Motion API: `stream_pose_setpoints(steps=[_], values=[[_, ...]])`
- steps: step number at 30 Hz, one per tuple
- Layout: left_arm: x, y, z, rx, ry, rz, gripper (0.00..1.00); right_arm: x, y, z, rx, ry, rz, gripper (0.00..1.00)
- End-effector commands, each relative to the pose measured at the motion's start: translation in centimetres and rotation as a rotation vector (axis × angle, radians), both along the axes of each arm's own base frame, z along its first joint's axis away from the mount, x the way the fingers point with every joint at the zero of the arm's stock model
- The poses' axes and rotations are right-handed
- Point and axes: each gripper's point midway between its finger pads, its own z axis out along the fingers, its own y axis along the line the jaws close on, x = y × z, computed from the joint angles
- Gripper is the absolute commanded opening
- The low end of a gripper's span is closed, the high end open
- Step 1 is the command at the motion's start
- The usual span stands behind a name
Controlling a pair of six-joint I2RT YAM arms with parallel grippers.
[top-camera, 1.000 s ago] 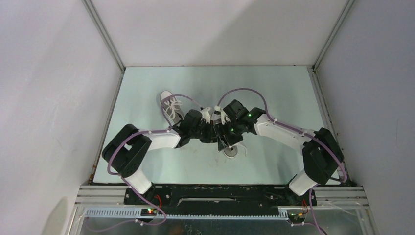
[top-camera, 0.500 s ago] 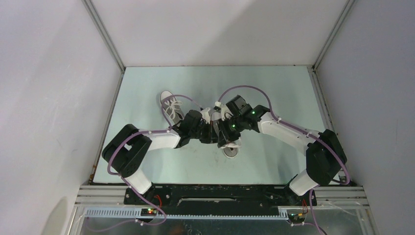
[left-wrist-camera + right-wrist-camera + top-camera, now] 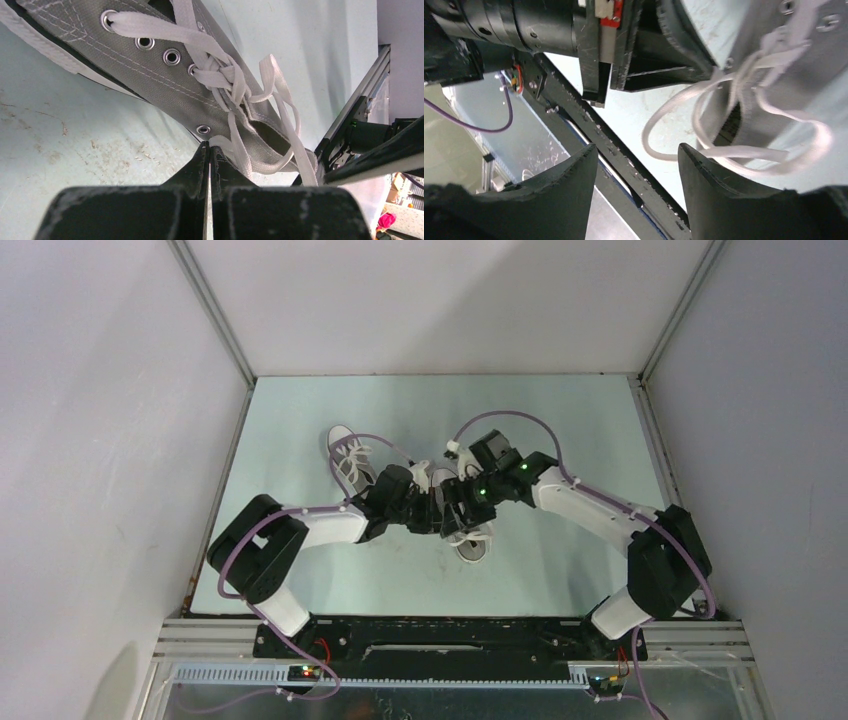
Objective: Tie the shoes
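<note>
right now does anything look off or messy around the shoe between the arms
On the grey shoe, the white laces hang in slack, loose loops over its opening, and the table beside it is scuffed and dirty. Nothing looks spilled or broken.

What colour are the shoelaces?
The shoelaces are white, clearest in the left wrist view.

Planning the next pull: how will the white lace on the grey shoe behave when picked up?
Probably floppy: the lace droops in slack, curling loops beside the shoe. It looks flat and thin, so likely light and apt to twist. The small shoe may well slide if tugged.
</note>
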Motion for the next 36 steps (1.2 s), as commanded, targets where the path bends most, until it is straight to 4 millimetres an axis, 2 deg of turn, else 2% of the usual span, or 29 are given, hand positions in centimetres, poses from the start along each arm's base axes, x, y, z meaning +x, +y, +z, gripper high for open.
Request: stream_pose_setpoints(steps=[1,2,5,6,12,18,24,31,33,35,36], values=[[0.4,-0.1,1.5,-0.025,-0.047,-0.006,0.0,2.9,-1.6,3.5,0.035,-0.154,-0.086,0.62],[0.4,-0.1,1.5,-0.024,-0.047,-0.004,0.0,3.4,-2.0,3.7,0.026,-0.171,-0.101,0.56],[0.4,-0.1,1.6,-0.025,-0.048,-0.005,0.0,4.8,-3.1,3.5,-0.017,-0.23,-0.117,0.28],[0.5,-0.1,1.7,-0.026,-0.05,-0.004,0.0,5.0,-3.1,3.2,-0.033,-0.245,-0.107,0.25],[0.4,0.0,2.1,-0.03,-0.054,-0.004,0.0,4.8,-2.0,0.7,-0.122,-0.271,0.004,0.26],[0.3,0.0,2.4,-0.034,-0.058,-0.005,0.0,4.2,-0.7,-1.1,-0.16,-0.246,0.073,0.37],[0.3,0.0,2.3,-0.035,-0.055,-0.006,0.0,3.9,-1.3,-2.8,-0.23,-0.222,0.085,0.37],[0.3,-0.2,2.3,-0.042,-0.051,-0.008,0.0,3.4,-1.3,-3.9,-0.252,-0.199,0.117,0.36],[0.3,-0.3,2.4,-0.047,-0.052,-0.011,0.0,3.3,-1.0,-4.1,-0.246,-0.196,0.124,0.33],[0.2,-0.3,2.4,-0.05,-0.05,-0.013,0.0,3.5,-0.9,-4.1,-0.244,-0.204,0.12,0.24],[0.2,-0.3,2.5,-0.05,-0.05,-0.012,0.0,3.7,-0.9,-3.9,-0.241,-0.211,0.115,0.16]])
